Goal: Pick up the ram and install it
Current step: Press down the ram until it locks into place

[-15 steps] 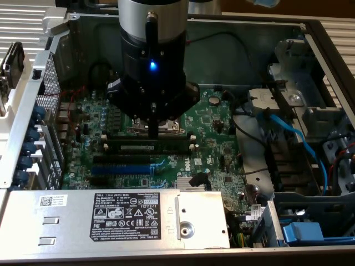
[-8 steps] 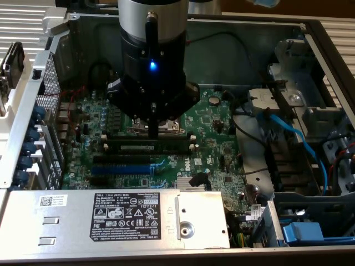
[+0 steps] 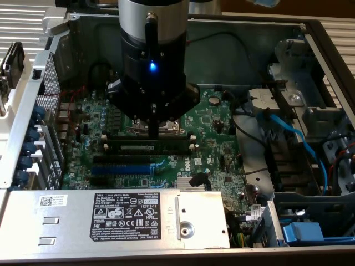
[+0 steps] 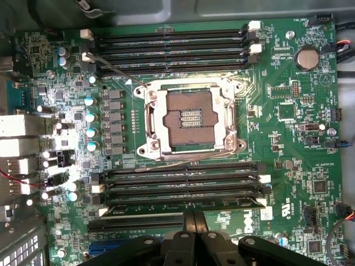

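Open computer case with green motherboard (image 3: pixel 208 124). The claw (image 3: pixel 152 132), fingers pressed together, stands directly over the ram (image 3: pixel 145 146), which lies lengthwise in a black memory slot (image 4: pixel 180 191) just beside the empty processor socket (image 4: pixel 188 119); contact cannot be judged.

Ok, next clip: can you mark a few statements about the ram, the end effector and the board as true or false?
1. The end effector is shut, right over the ram. True.
2. The ram lies flat outside the case. False: it stands on edge in a black slot beside the CPU socket.
3. The CPU socket carries a cooler. False: it is bare, contacts exposed.
4. A blue cable runs at the exterior view's right. True.
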Action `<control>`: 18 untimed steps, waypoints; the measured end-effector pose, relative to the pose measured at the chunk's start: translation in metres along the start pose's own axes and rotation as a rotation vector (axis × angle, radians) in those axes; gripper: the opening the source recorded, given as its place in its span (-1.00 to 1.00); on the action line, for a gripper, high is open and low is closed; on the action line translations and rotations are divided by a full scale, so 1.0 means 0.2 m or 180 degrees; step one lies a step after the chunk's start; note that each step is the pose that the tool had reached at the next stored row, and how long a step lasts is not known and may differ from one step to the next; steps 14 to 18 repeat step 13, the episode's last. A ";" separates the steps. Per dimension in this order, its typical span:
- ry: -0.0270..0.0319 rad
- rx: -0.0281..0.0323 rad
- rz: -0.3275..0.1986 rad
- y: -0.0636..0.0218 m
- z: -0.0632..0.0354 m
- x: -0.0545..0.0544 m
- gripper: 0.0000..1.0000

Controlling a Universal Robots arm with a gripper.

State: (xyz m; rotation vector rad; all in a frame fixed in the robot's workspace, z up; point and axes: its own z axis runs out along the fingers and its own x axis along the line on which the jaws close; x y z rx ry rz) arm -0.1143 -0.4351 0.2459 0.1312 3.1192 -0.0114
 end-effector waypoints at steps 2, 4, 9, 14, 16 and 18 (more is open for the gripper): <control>0.0001 -0.0011 0.0011 -0.010 0.000 0.00 -0.80; 0.0002 -0.0023 0.0022 -0.018 0.000 0.00 -0.80; 0.0003 -0.0032 0.0032 -0.024 0.000 0.00 -0.80; 0.0003 -0.0032 0.0031 -0.024 0.000 0.00 -0.80; 0.0003 -0.0032 0.0031 -0.024 0.000 0.00 -0.80; 0.0003 -0.0032 0.0031 -0.024 0.000 0.00 -0.80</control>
